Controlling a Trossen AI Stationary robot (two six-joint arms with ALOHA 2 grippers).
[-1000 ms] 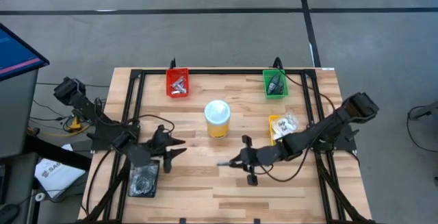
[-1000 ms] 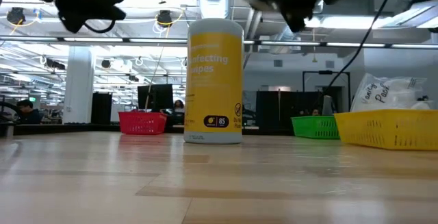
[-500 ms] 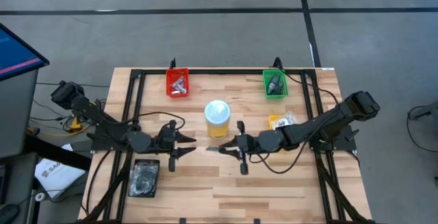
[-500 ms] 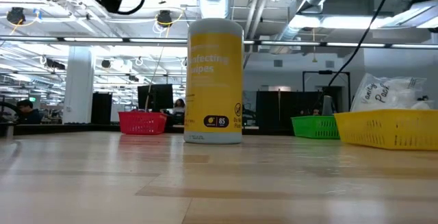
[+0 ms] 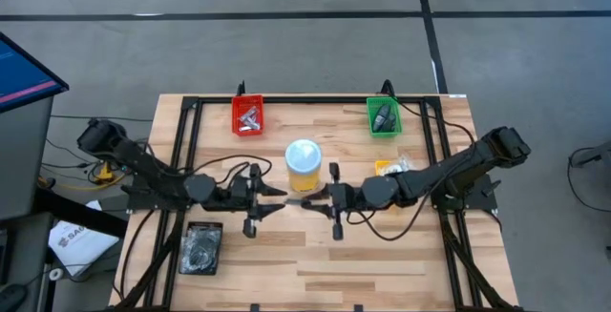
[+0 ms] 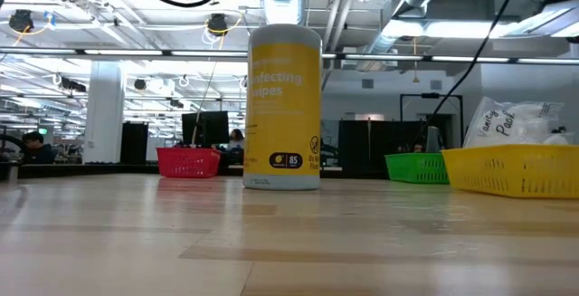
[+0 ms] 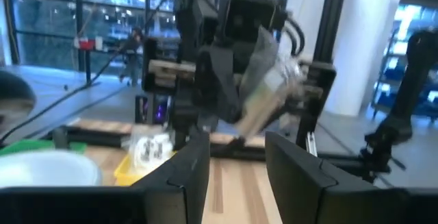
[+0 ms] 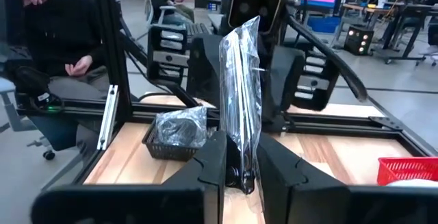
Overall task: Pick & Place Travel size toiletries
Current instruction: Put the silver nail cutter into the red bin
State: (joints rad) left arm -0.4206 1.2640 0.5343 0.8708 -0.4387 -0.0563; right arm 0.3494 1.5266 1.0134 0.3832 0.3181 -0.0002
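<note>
Mid-air handover shaping up just in front of the yellow tub [image 5: 304,166] — right gripper [image 5: 311,201] pinched tight on a clear bag [image 8: 239,118], long axis upright between the fingers. Left gripper [image 5: 278,198] nose to nose with it, parted and empty, bag just ahead — nearer than any tray.
</note>
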